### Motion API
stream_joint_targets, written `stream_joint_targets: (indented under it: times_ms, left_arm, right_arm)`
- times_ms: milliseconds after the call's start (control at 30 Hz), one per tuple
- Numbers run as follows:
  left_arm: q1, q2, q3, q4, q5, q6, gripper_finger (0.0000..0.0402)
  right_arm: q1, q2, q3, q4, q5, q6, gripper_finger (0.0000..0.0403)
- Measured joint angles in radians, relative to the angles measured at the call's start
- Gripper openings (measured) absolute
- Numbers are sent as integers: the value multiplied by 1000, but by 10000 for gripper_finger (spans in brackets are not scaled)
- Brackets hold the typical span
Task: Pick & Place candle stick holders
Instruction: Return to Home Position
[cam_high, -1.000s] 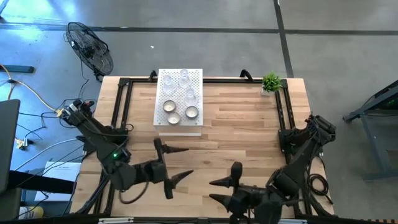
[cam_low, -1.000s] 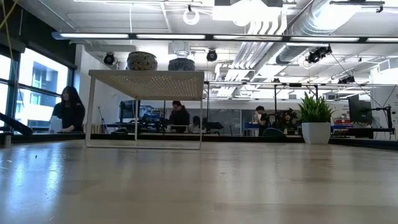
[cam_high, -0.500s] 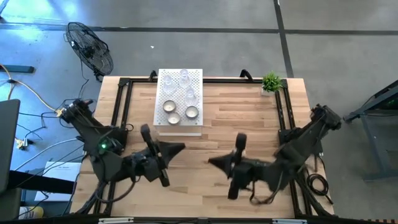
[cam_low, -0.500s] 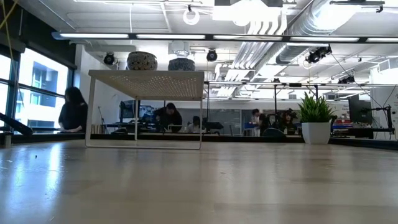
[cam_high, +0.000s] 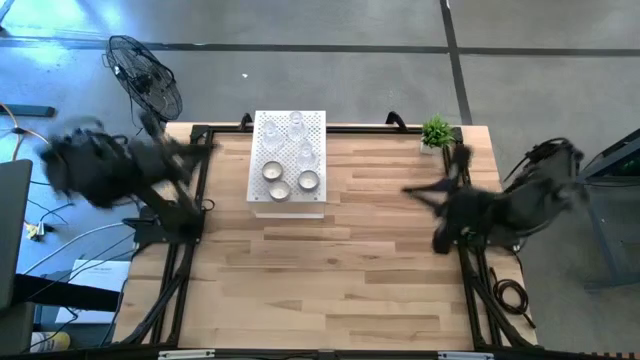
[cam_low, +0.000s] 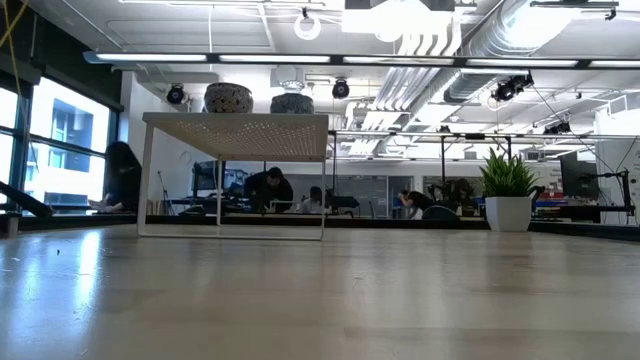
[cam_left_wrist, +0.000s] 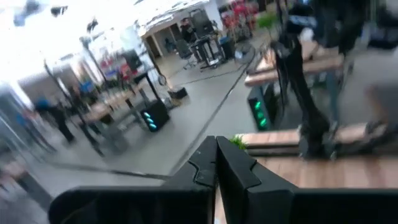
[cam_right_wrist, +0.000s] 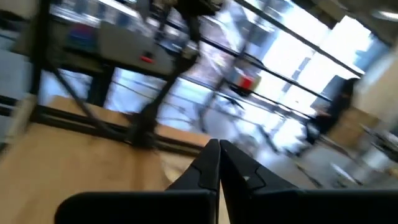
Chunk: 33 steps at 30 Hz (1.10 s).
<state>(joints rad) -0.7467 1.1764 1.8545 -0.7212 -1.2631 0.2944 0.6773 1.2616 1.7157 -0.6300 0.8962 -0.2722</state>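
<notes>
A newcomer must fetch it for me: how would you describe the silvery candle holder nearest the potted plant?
On the wooden table, find the white perforated stand at the far edge. Three round silvery cups with white centres sit at its near end. The wanted cup stands alone toward the small green potted plant; the other two sit close together.
</notes>
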Motion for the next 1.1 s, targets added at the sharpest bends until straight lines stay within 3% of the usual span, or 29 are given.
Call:
stream_joint_targets:
  times_ms: [100,233,333,400,567,733,900,1100]
  left_arm:
    - [0,-122,0,-94,16,-147,1]
    - [0,-259,-35,-254,11,-314,1]
    - [0,-361,-126,-400,25,-476,1]
    - [0,-432,-232,-454,19,-578,0]
    - [0,-604,-529,-425,36,-645,0]
    - [0,-794,-775,-334,182,-662,0]
    - [0,-984,-1023,-101,311,-597,0]
    - [0,-1172,-1295,206,423,-445,0]
  right_arm:
    - [32,-81,0,-152,120,90,1]
    - [65,-191,-13,-394,142,347,1]
    - [89,-280,-104,-515,156,537,0]
    - [100,-340,-220,-507,189,608,0]
    - [117,-483,-533,-273,128,583,0]
    - [116,-628,-830,88,-23,400,0]
    - [92,-780,-1092,398,-147,255,0]
    - [20,-933,-1325,598,-293,265,0]
